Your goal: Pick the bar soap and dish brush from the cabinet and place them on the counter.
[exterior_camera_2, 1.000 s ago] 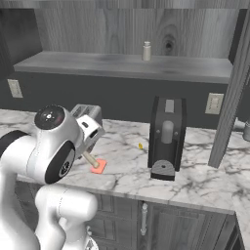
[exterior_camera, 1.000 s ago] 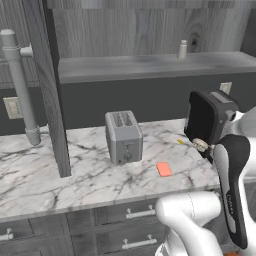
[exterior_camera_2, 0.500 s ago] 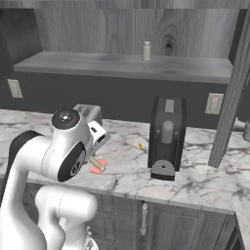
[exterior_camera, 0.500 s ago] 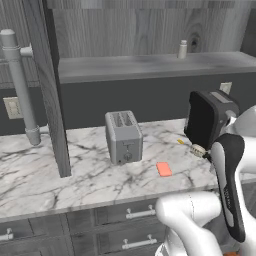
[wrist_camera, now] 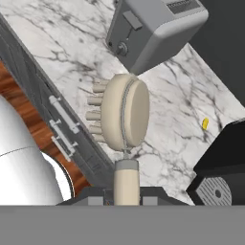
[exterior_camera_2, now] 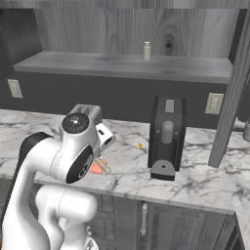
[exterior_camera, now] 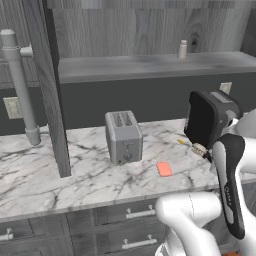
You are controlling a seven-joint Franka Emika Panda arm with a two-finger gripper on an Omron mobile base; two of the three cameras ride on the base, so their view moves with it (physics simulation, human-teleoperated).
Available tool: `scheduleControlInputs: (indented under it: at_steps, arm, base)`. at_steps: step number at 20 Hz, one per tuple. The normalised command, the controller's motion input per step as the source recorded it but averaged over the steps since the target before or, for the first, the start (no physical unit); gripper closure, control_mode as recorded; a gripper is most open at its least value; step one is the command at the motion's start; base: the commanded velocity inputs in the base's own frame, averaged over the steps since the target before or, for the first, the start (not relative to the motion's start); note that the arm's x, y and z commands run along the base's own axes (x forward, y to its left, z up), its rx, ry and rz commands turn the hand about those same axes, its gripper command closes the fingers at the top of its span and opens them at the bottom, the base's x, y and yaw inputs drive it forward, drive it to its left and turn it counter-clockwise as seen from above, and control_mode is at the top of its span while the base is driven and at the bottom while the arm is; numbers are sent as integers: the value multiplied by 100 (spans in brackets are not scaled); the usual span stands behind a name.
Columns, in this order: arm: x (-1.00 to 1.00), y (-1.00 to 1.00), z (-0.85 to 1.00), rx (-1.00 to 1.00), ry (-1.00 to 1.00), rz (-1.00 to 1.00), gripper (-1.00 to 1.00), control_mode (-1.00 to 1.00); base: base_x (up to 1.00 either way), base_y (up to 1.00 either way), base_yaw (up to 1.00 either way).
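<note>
My gripper (wrist_camera: 127, 195) is shut on the handle of the dish brush (wrist_camera: 124, 112), whose tan round head points at the counter (wrist_camera: 67, 52) with its bristles turned sideways. The brush head (exterior_camera: 199, 148) hangs just above the counter (exterior_camera: 75, 175), in front of the black coffee machine. In the right base view the gripper (exterior_camera_2: 104, 155) and the brush handle (exterior_camera_2: 102, 165) sit over the bar soap (exterior_camera_2: 97, 169). This orange-red soap (exterior_camera: 163, 169) lies flat on the marble, right of the toaster. The cabinet (exterior_camera: 150, 67) above stands open, its grey shelf showing.
A grey toaster (exterior_camera: 123, 136) stands mid-counter and a black coffee machine (exterior_camera_2: 167, 136) to its right. There is a tiny yellow speck (wrist_camera: 205, 124) between them and a small beige bottle (exterior_camera_2: 146, 50) on the shelf. The open cabinet door (exterior_camera: 50, 85) hangs left. Drawers (wrist_camera: 62, 129) run below.
The arm has swung a little right and lower with the brush, and in the right base view it now covers part of the soap. The grip is unchanged.
</note>
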Motion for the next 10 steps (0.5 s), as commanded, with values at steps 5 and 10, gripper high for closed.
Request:
scheduleControlInputs:
  at_steps: [5,10]
  arm:
    - [0,3,-49,-2,-20,-12,100,-100]
    - [1,4,-49,-5,-10,-15,100,-100]
  base:
    - [0,0,0]
    - [0,0,0]
